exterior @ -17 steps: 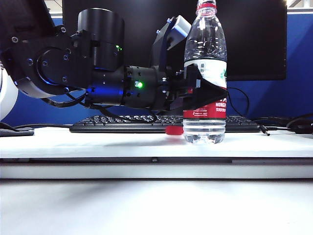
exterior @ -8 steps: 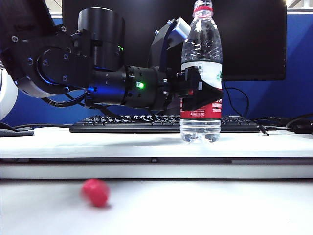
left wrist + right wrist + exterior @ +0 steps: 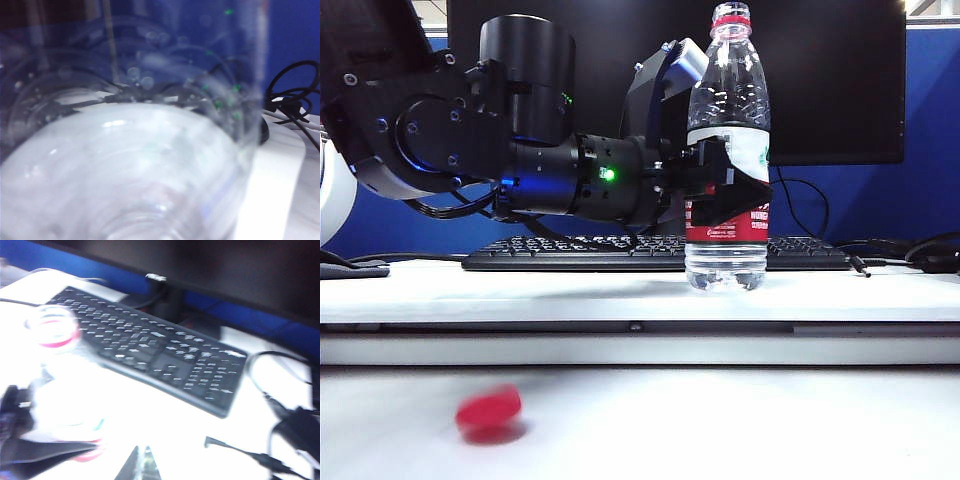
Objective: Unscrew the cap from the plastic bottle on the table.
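**Cap off, bottle held at the label**

The left hand (image 3: 725, 190) reaches in from the left of the exterior view and clamps the bottle (image 3: 727, 150) across its label, black fingers (image 3: 740, 192) pressed to both sides. The bottle stands upright on the raised shelf (image 3: 620, 290), its neck open with only the red ring at the top. The cap (image 3: 488, 409) lies well apart from it, down on the lower counter (image 3: 740, 420) near the front left, blurred.

The right hand does not show in the exterior view. In its own wrist view only a dark, blurred edge of it (image 3: 140, 465) can be made out, and that picture does not show how the fingers stand; by the record they are together, with nothing seen in them.

The left wrist view is filled by the bottle's clear wall (image 3: 130, 150), too close and blurred to show the fingers; beyond it lie the white shelf and coiled black cables (image 3: 295, 95). The right wrist view looks down from above and shows the bottle's open mouth and red ring (image 3: 52, 327), which the side-on view cannot, with the keyboard (image 3: 150, 350) just behind and a monitor stand (image 3: 167, 302) beyond that.

Behind the shelf in the exterior view stand a dark monitor (image 3: 840, 80) and a blue wall (image 3: 930, 140).
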### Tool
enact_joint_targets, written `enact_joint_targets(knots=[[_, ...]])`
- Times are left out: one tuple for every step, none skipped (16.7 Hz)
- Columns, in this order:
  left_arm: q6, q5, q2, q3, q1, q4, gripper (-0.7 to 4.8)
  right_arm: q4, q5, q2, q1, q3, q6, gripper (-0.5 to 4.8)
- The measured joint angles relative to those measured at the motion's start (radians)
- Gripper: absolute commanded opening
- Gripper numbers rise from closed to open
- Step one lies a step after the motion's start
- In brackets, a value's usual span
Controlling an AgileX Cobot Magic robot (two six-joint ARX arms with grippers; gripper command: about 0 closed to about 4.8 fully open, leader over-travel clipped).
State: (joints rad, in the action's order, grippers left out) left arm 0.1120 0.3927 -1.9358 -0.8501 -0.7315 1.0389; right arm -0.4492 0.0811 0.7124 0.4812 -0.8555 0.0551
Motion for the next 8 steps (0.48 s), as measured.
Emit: enact_joint_targets(knots=[[0.001, -0.003, 0.000, 0.000, 0.000, -0.001, 3.12, -0.006, -0.017, 0.000, 0.000, 0.000, -0.004, -0.01], [0.000, -0.003, 0.000, 0.000, 0.000, -0.006, 3.14, -0.016, -0.029, 0.000, 0.000, 0.000, -0.007, -0.01], [0.001, -0.004, 0.000, 0.000, 0.000, -0.006, 3.14, -0.028, -0.032, 0.000, 0.000, 0.000, -0.016, -0.01], [0.001, -0.004, 0.000, 0.000, 0.000, -0.006, 3.70, -0.036, -0.032, 0.000, 0.000, 0.000, -0.021, -0.01], [0.001, -0.004, 0.000, 0.000, 0.000, -0.006, 4.12, -0.045, -0.032, 0.000, 0.000, 0.000, -0.024, -0.01], [0.004, -0.008, 0.000, 0.001, 0.000, -0.024, 4.14, -0.050, -0.032, 0.000, 0.000, 0.000, -0.024, -0.01], [0.007, -0.012, -0.011, 0.004, 0.003, -0.067, 4.14, -0.053, -0.032, 0.000, 0.000, 0.001, -0.025, -0.01], [0.006, -0.012, -0.011, 0.005, 0.003, -0.071, 4.37, -0.059, -0.032, 0.000, 0.000, 0.001, -0.025, -0.01]])
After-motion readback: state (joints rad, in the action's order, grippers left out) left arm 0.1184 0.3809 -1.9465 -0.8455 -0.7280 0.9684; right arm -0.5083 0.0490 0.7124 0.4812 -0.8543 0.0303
